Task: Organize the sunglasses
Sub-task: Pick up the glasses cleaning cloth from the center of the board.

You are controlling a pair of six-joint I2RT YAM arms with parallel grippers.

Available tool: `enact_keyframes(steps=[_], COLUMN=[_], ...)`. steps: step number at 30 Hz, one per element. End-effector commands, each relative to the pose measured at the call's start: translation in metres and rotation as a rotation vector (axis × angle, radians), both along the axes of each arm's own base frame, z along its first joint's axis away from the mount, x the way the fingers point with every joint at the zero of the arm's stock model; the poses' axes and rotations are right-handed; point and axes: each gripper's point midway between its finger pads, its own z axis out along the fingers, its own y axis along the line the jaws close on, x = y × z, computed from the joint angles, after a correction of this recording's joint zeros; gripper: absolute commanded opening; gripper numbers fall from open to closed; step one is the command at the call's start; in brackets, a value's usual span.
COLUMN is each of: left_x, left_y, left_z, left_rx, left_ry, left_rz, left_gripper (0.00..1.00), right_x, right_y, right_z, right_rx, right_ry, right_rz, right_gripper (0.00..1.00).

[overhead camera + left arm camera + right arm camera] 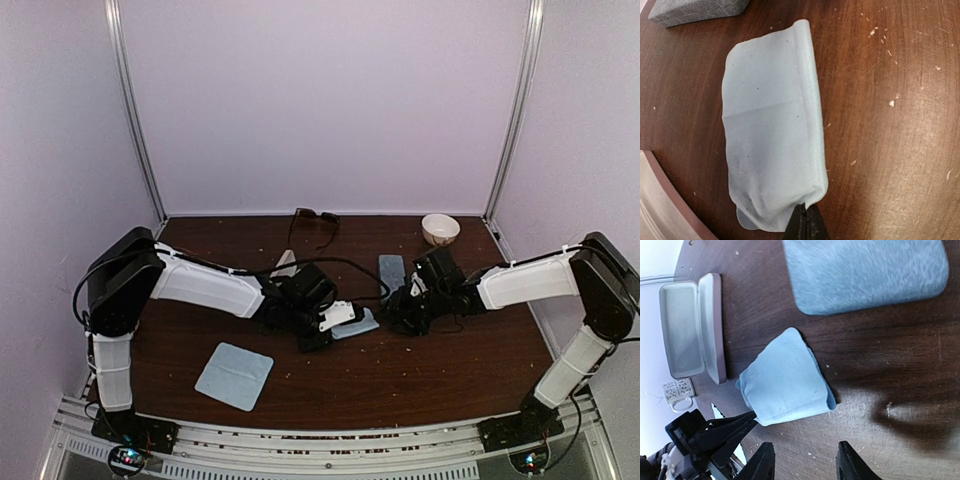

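Note:
The dark sunglasses (315,217) lie at the table's back edge, far from both grippers. The thin wire-frame pair is not in view. My left gripper (343,325) is shut on the edge of a folded light-blue cloth (362,324) at mid table. In the left wrist view the shut jaws (807,222) pinch the cloth's (772,130) near right corner. My right gripper (805,462) is open and empty, just beside that cloth (785,380), with bare table between its fingers. It also shows in the top view (397,318).
A closed grey-blue case (392,272) lies behind the cloth. An open pinkish case (690,325) lies to its left. A second light-blue cloth (234,375) lies flat at the front left. A small bowl (440,229) stands at the back right.

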Motion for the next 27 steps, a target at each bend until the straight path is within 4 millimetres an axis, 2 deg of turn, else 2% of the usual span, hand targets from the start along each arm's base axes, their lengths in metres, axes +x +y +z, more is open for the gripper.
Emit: enact_keyframes(steps=[1,6,15,20,27], left_x=[-0.003,-0.005,-0.005,-0.005,-0.005], left_y=[0.0,-0.001,-0.001,-0.002,-0.002], left_z=[0.005,0.007,0.008,0.008,0.008], left_rx=[-0.022,-0.032,-0.042,-0.044,-0.048], left_ry=[-0.005,0.003,-0.003,-0.004,-0.007], left_rz=[0.005,-0.005,-0.008,-0.008,-0.008], left_gripper=[0.0,0.0,0.0,0.0,0.0], right_x=[0.001,0.004,0.012,0.019,0.017], right_y=[0.011,0.015,0.006,0.004,-0.006], right_z=[-0.008,-0.018,-0.036,-0.044,-0.055], right_rx=[0.042,0.044,-0.028,-0.044,-0.094], right_ry=[0.045,0.07,0.08,0.087,0.107], right_rz=[-0.024,-0.037,-0.08,-0.102,-0.113], right_gripper=[0.42,0.42,0.38,0.35,0.27])
